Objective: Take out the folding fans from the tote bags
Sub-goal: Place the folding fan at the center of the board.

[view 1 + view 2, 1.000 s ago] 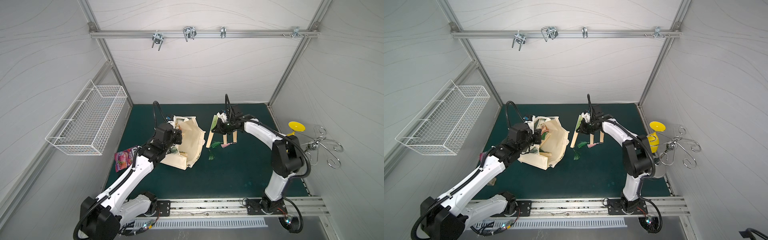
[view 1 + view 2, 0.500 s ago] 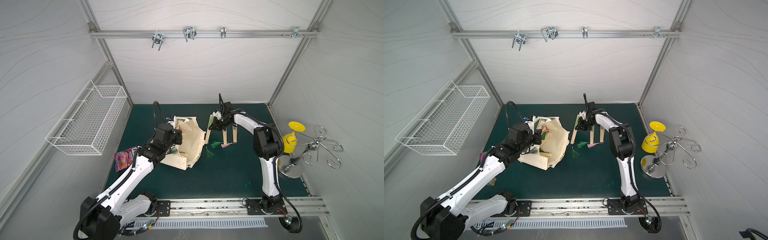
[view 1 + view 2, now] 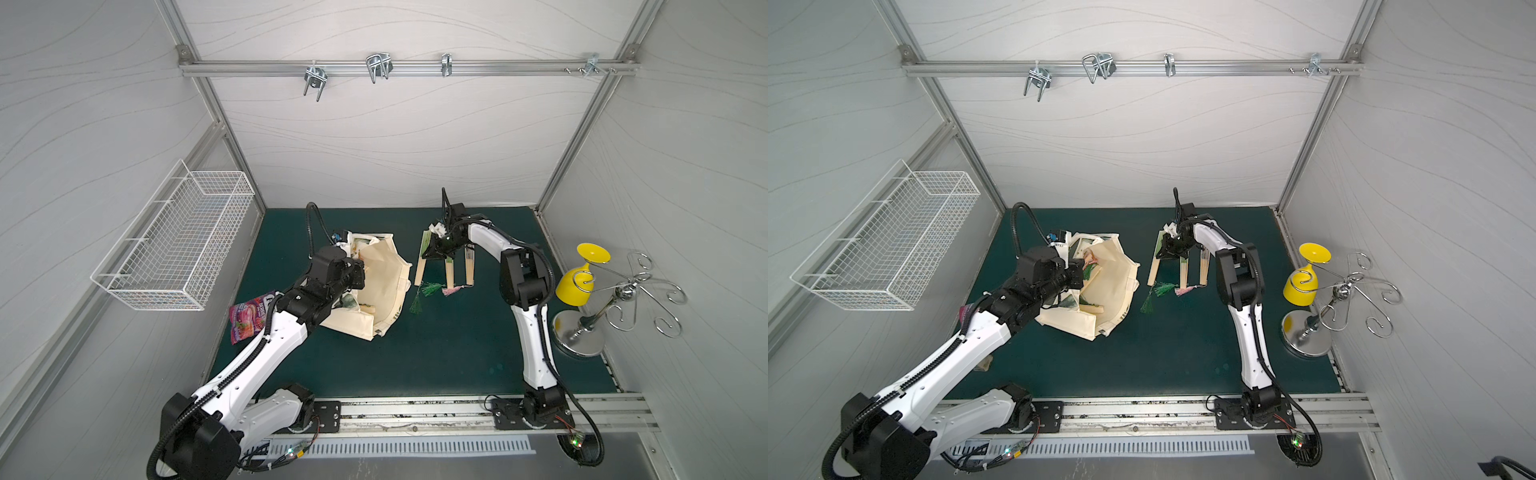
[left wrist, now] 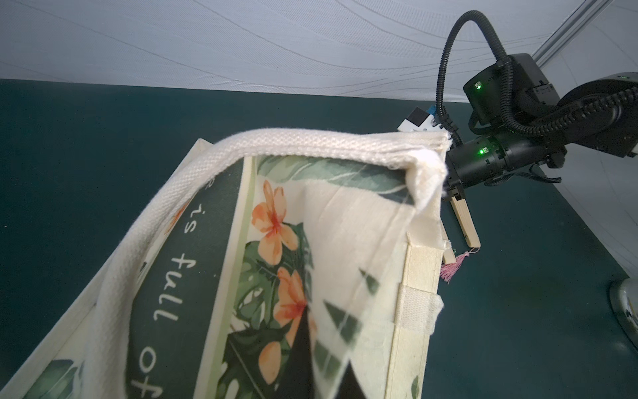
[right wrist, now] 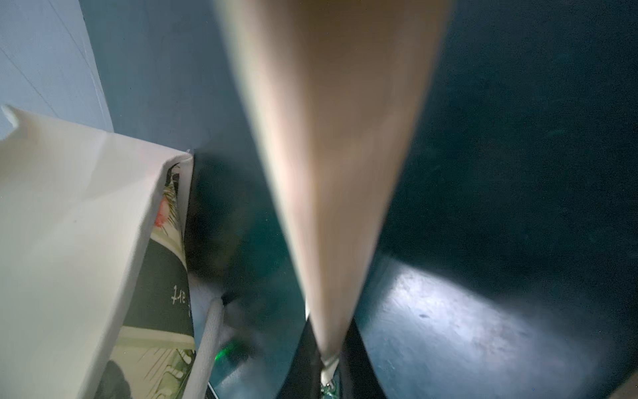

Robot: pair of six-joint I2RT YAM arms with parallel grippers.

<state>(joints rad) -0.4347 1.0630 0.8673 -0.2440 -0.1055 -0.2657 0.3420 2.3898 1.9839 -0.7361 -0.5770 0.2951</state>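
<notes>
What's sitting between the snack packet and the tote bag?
The left arm: its dark wrist section crosses the stretch between the snack packet and the tote bag, seen in a top view.

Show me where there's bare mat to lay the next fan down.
Bare: the wide mat between the tote bag, the laid-out fans and the front rail. Crowded: beside the fans under the right gripper, and by the yellow cup and metal stand.
</notes>
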